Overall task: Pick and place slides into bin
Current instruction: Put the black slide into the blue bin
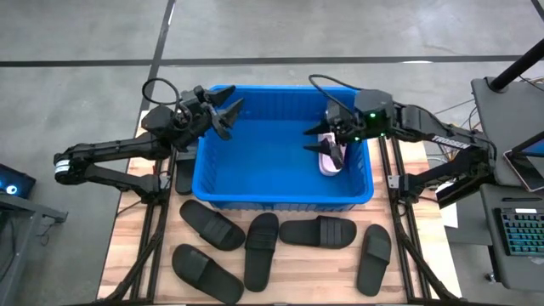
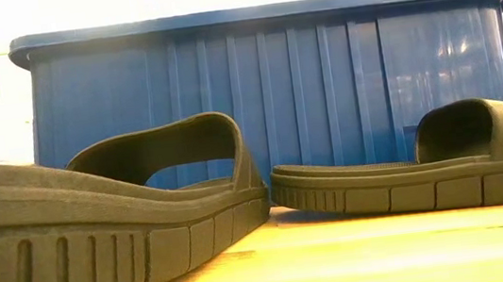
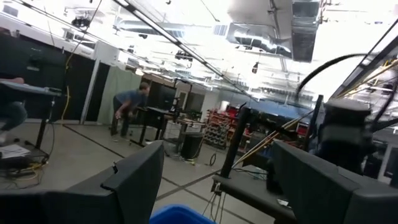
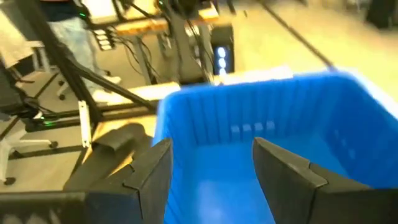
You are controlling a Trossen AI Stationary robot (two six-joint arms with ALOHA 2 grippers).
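Note:
The blue bin point(image 1: 280, 202) stands mid-table, and its near wall point(image 2: 273, 81) fills the low view. A pale pink slide point(image 1: 331, 161) lies inside it against the right wall. My right gripper point(image 1: 327, 140) hovers high above that slide, open and holding nothing point(image 4: 211, 168). My left gripper point(image 1: 228, 115) is raised over the bin's far left corner, open and empty, pointing up into the room point(image 3: 224, 180). Several black slides lie sole-down on the table in front of the bin, among them one point(image 1: 211, 225) and another point(image 1: 319, 231).
Another black slide point(image 1: 183, 174) lies left of the bin under my left arm. Two black slides point(image 2: 99, 215) point(image 2: 444, 162) lie close before the low camera. A keyboard point(image 1: 518, 234) and desk sit beyond the right edge. A person point(image 3: 127, 109) stands far off.

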